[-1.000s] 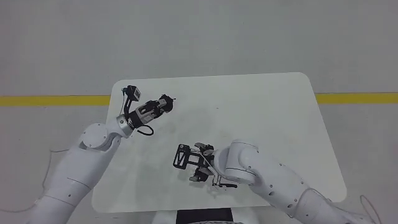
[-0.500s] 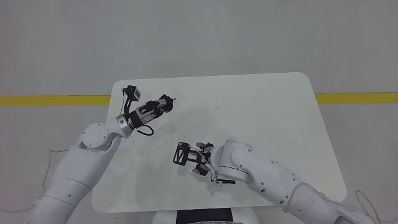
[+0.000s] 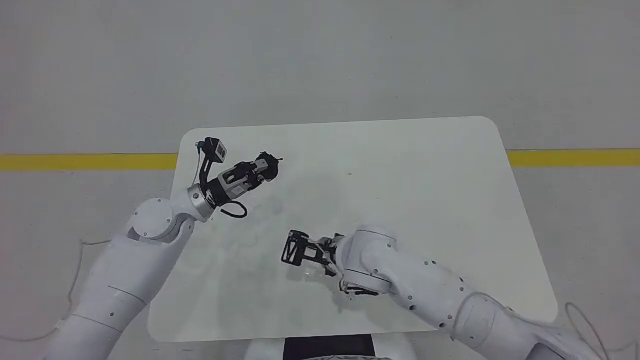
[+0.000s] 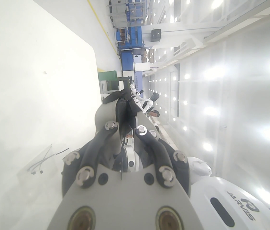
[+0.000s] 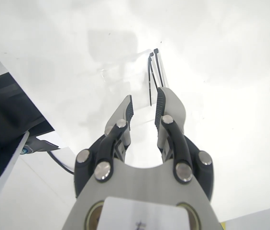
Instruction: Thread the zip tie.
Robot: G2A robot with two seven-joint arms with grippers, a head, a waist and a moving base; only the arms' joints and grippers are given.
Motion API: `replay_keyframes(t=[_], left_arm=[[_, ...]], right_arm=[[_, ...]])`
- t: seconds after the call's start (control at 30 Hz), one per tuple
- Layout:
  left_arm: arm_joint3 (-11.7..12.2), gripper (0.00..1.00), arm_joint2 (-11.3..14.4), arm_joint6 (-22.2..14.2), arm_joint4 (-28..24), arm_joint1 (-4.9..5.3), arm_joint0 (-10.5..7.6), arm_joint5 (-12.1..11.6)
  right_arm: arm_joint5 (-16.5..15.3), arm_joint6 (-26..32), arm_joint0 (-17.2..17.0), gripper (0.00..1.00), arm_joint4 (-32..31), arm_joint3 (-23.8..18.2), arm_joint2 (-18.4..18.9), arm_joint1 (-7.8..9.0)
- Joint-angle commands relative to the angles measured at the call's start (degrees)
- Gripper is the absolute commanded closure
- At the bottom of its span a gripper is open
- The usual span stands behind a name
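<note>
Black zip ties (image 5: 155, 69) lie side by side on a clear plastic sleeve (image 5: 123, 72) on the white table (image 3: 430, 180). My right gripper (image 5: 145, 96) hangs only partly open just over their thin ends, and one tie's tip lies between its fingers (image 5: 161, 101). From above, the right gripper (image 3: 294, 248) is near the table's front left. In the left wrist view the zip ties (image 4: 39, 162) lie off to one side of the gripper. My left gripper (image 4: 124, 101) is held shut above the table's back left (image 3: 266, 168); it holds a small black thing.
The table's front edge (image 5: 29, 101) runs close beside the right gripper, with a dark base and a cable below it. The table's right half (image 3: 450, 220) is bare white surface. Yellow floor lines run behind the table and level with it.
The right arm's wrist has drawn in and turned a little, with its gripper staying over the same spot near the front left. The left arm has not moved.
</note>
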Motion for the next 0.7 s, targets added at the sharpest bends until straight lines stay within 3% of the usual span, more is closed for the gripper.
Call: replay_keyframes(t=[0.0, 0.67], left_arm=[[0.0, 1.0, 0.0, 0.0, 0.0, 0.0, 0.0, 0.0], [0.0, 1.0, 0.0, 0.0, 0.0, 0.0, 0.0, 0.0]], right_arm=[[0.24, 0.43, 0.34, 0.77, -0.41, 0.85, -0.54, -0.35], [1.28, 1.77, 3.18, 0.8, -1.43, 8.08, -3.6, -3.91]])
